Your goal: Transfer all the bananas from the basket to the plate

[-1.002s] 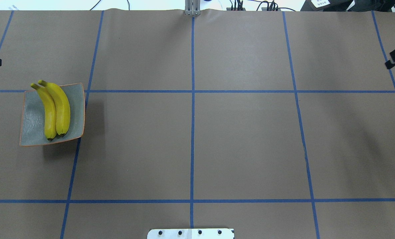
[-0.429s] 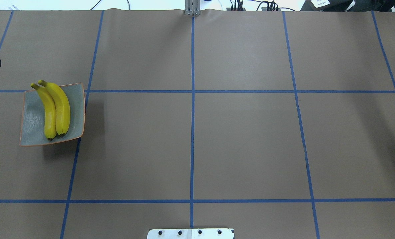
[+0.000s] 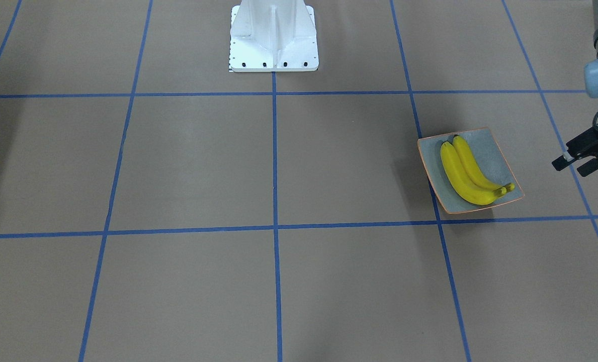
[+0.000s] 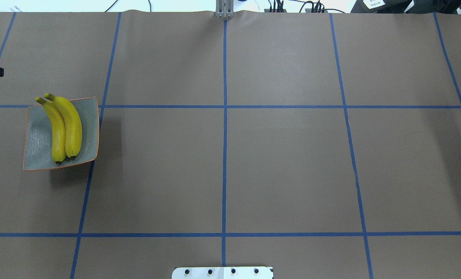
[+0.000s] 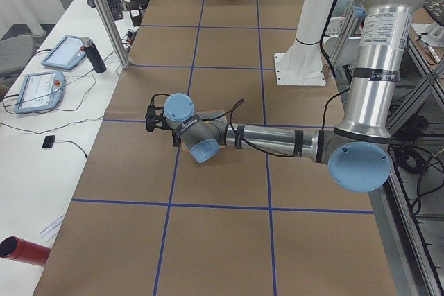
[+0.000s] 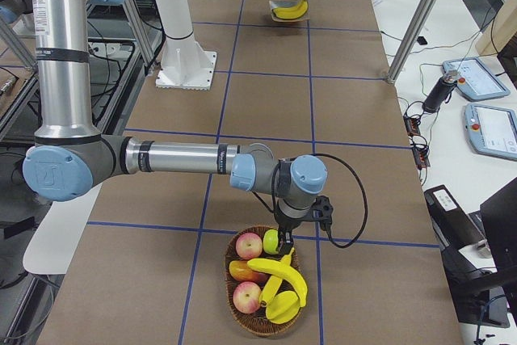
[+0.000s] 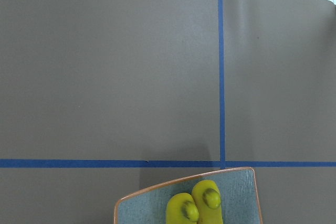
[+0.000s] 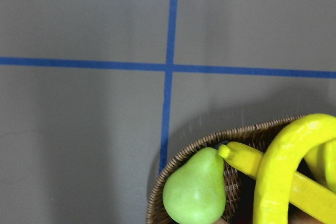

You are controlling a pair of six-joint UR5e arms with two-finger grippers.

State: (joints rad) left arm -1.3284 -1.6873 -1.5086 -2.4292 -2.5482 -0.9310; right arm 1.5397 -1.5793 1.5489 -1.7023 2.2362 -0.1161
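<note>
Exterior front-facing view, left to right: the plate (image 3: 492, 153) carries two bananas (image 3: 462, 171), lying side by side and touching. Just right of the plate my left gripper (image 3: 570, 167) hangs above the desk (image 3: 203, 161), jaws apart, holding nothing. From the right-side camera, the basket (image 8: 247, 131) sits well apart from the plate with two more bananas (image 6: 283, 276), apples (image 6: 249, 245) and a pear (image 8: 194, 192). My right gripper (image 6: 284, 240) hangs over it, but I cannot tell how its jaws stand.
</note>
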